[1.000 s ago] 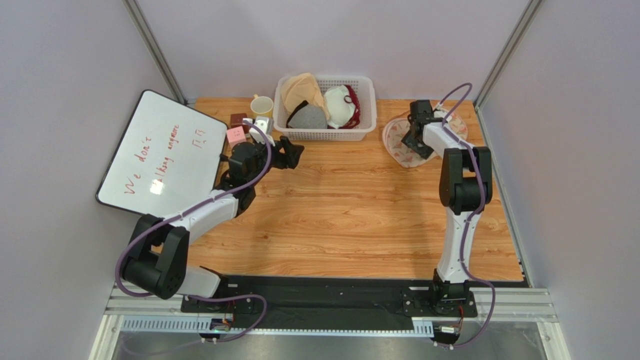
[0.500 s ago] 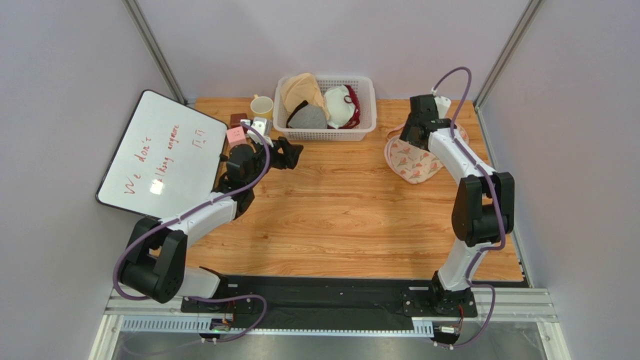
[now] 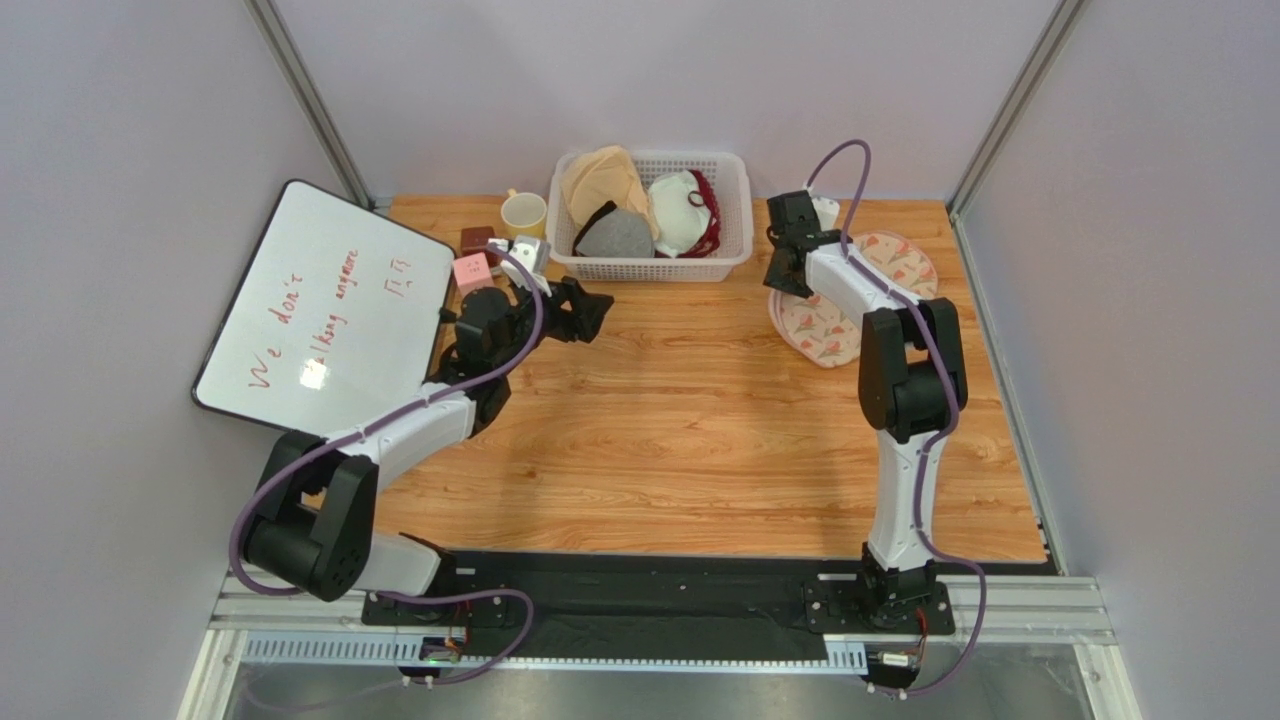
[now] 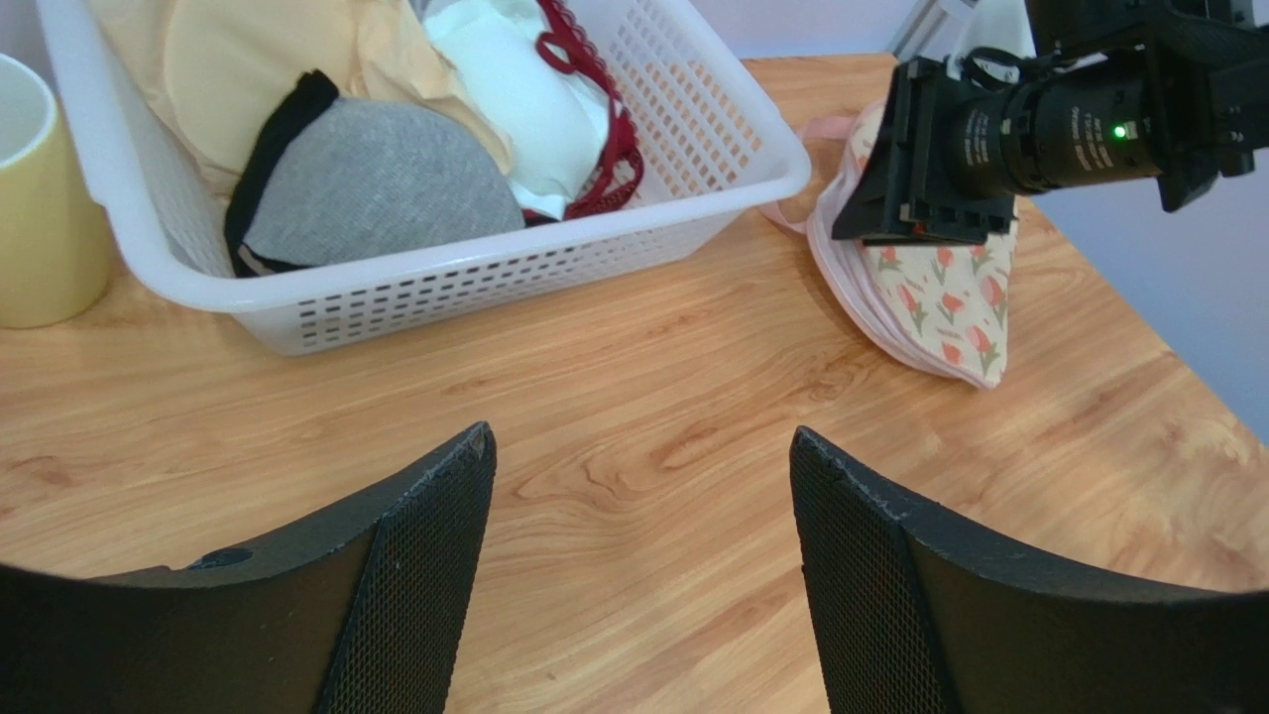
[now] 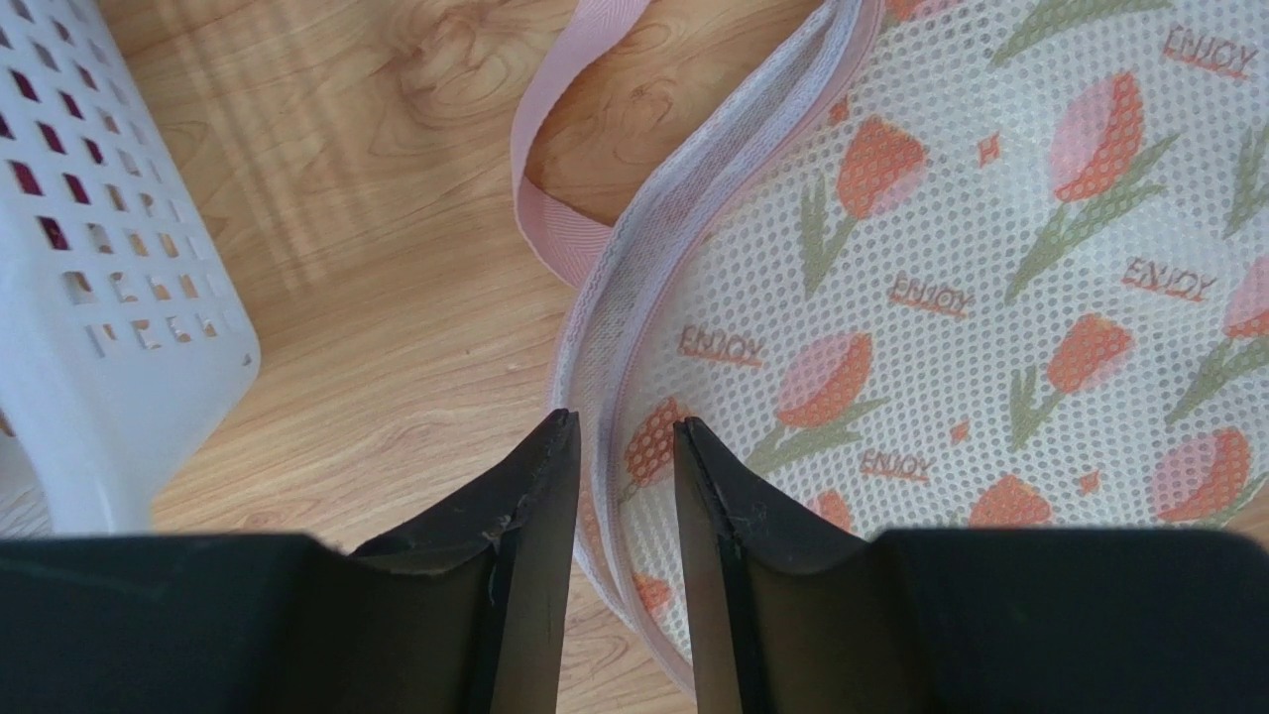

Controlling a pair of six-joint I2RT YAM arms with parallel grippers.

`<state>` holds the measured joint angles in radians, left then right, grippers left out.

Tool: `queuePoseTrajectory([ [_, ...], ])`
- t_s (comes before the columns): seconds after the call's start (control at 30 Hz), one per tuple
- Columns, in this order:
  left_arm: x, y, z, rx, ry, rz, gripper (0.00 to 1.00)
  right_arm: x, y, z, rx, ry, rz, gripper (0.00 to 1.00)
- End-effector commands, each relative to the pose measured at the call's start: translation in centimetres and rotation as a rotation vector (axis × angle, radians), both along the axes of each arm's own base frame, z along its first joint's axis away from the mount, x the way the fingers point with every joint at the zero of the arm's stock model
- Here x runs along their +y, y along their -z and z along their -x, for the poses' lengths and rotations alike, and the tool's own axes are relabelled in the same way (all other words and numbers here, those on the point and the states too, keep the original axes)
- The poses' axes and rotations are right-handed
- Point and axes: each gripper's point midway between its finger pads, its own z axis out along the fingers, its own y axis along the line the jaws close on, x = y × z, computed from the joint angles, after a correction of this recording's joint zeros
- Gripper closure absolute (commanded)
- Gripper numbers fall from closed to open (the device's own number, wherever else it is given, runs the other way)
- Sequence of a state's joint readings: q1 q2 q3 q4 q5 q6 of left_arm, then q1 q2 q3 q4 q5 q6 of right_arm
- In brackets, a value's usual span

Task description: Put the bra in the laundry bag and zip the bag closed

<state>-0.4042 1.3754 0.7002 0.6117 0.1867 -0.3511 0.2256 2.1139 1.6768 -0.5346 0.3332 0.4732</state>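
Note:
The grey bra (image 3: 613,233) (image 4: 373,179) lies in the white basket (image 3: 654,273), with a black strap along its left side. The laundry bag (image 3: 902,263) (image 4: 939,298) (image 5: 968,298), a mesh pouch with tulip prints and a pink strap, lies flat at the back right. My right gripper (image 3: 780,282) (image 5: 623,421) is at the bag's left rim. Its jaws stand a narrow gap apart with the rim's edging between them; a pinch cannot be made out. My left gripper (image 3: 594,312) (image 4: 641,439) hangs open over bare wood in front of the basket, holding nothing.
The basket (image 4: 447,283) (image 5: 105,298) also holds a beige bra (image 3: 601,180) and a white bra with red trim (image 3: 684,210). A yellow mug (image 3: 523,213) (image 4: 37,194) and a pink block (image 3: 472,272) stand to its left. A whiteboard (image 3: 323,300) leans at the far left.
My right gripper moved left, from over the bag to its left rim, and its jaws narrowed. The bag, flat half a second ago, still lies flat. The left arm barely shifted.

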Motion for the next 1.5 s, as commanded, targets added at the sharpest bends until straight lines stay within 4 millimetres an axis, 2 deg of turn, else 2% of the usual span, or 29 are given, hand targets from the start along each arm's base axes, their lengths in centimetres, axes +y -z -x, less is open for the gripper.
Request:
queuePoseTrajectory([
  [0.0, -1.8, -2.2, -0.2, -0.059, 0.096, 0.022, 0.21, -0.6, -1.6, -1.7, -0.065, 0.027, 0.022, 0.64],
  [0.13, -5.0, -2.3, -0.1, -0.035, 0.218, 0.006, 0.24, -0.7, -0.2, -1.5, -0.036, 0.023, 0.031, 0.68],
  [0.17, -6.0, -1.3, 0.0, -0.017, 0.253, -0.017, 0.25, -0.8, -0.1, -1.4, -0.033, 0.024, 0.034, 0.78],
  [0.23, -8.2, -1.6, 0.4, -0.009, 0.320, -0.027, 0.26, -0.9, -0.7, -0.9, -0.037, 0.016, 0.042, 0.90],
  [0.27, -8.8, -0.6, 0.2, 0.014, 0.335, -0.036, 0.27, -1.1, -1.2, -0.7, -0.044, 0.001, 0.053, 1.00],
  [0.3, -9.6, -0.4, 0.5, 0.031, 0.353, -0.033, 0.27, -1.0, -1.8, -0.6, -0.060, -0.012, 0.048, 1.00],
  [0.33, -10.1, -0.7, 0.4, 0.030, 0.371, -0.023, 0.27, -1.2, -1.0, 0.6, -0.034, -0.031, 0.060, 1.00],
  [0.37, -10.6, 0.1, 0.2, 0.054, 0.382, -0.021, 0.27, -1.2, -3.1, 0.9, -0.070, -0.053, 0.063, 1.00],
  [0.4, -11.1, 0.6, 0.3, 0.090, 0.398, -0.010, 0.27, -1.2, -3.5, 1.5, -0.076, -0.069, 0.058, 1.00],
  [0.43, -11.8, 0.0, 0.1, 0.091, 0.420, 0.001, 0.27, -1.3, -2.8, 3.0, -0.053, -0.087, 0.061, 1.00],
  [0.5, -12.9, 2.0, -0.1, 0.172, 0.432, 0.000, 0.29, -1.2, -5.5, 4.3, -0.122, -0.121, 0.042, 1.00],
  [0.53, -13.2, 1.5, -0.9, 0.176, 0.404, 0.006, 0.30, -1.1, -5.9, 5.1, -0.132, -0.133, 0.035, 1.00],
  [0.57, -13.5, 2.8, -1.4, 0.214, 0.383, -0.007, 0.30, -1.5, -6.3, 7.1, -0.139, -0.138, 0.030, 1.00],
  [0.6, -14.1, 3.7, -1.1, 0.256, 0.377, -0.026, 0.30, -1.4, -6.8, 7.7, -0.159, -0.145, 0.017, 1.00],
  [0.63, -14.7, 3.2, -1.6, 0.255, 0.356, -0.025, 0.30, -1.3, -6.7, 8.6, -0.163, -0.156, 0.009, 1.00],
  [0.67, -15.2, 4.1, -1.6, 0.285, 0.355, -0.034, 0.30, -1.4, -5.6, 10.2, -0.146, -0.169, 0.000, 1.00],
  [0.7, -16.0, 4.5, -1.1, 0.307, 0.371, -0.034, 0.30, -0.7, -7.1, 10.8, -0.202, -0.193, -0.042, 1.00],
  [0.8, -18.3, 4.6, 0.2, 0.343, 0.434, 0.019, 0.29, 0.1, -7.0, 13.2, -0.226, -0.237, -0.106, 1.00],
  [0.9, -19.5, 5.8, 1.0, 0.382, 0.444, 0.031, 0.27, 0.6, -5.6, 15.5, -0.207, -0.236, -0.175, 1.00],
  [0.97, -20.2, 6.7, 1.5, 0.417, 0.452, 0.038, 0.25, 1.1, -6.5, 16.8, -0.255, -0.241, -0.231, 1.00],
  [1.0, -20.3, 7.1, 1.7, 0.433, 0.453, 0.038, 0.24, 1.3, -5.8, 17.8, -0.251, -0.252, -0.250, 1.00],
  [1.03, -20.5, 7.4, 1.8, 0.443, 0.459, 0.039, 0.24, 1.2, -7.2, 18.3, -0.298, -0.251, -0.265, 1.00],
  [1.13, -20.5, 9.0, 1.9, 0.500, 0.430, 0.020, 0.21, 1.0, -7.5, 20.0, -0.332, -0.235, -0.292, 1.00],
  [1.17, -20.6, 9.9, 2.0, 0.524, 0.427, 0.011, 0.20, 0.9, -8.9, 20.6, -0.383, -0.227, -0.315, 1.00],
  [1.23, -21.4, 9.8, 2.2, 0.539, 0.461, 0.023, 0.19, 0.7, -9.0, 21.8, -0.409, -0.215, -0.334, 1.00],
  [1.27, -21.9, 11.0, 2.5, 0.572, 0.471, 0.012, 0.19, 0.5, -10.1, 22.4, -0.449, -0.205, -0.352, 1.00],
  [1.33, -22.9, 11.2, 2.7, 0.587, 0.488, 0.018, 0.19, -0.1, -10.3, 23.1, -0.470, -0.173, -0.354, 1.00],
  [1.43, -24.2, 13.1, 3.4, 0.641, 0.485, 0.011, 0.21, -1.1, -10.6, 24.2, -0.507, -0.126, -0.362, 1.00],
  [1.47, -24.6, 13.6, 4.0, 0.662, 0.483, 0.004, 0.22, -1.4, -9.8, 24.7, -0.490, -0.107, -0.360, 1.00],
])
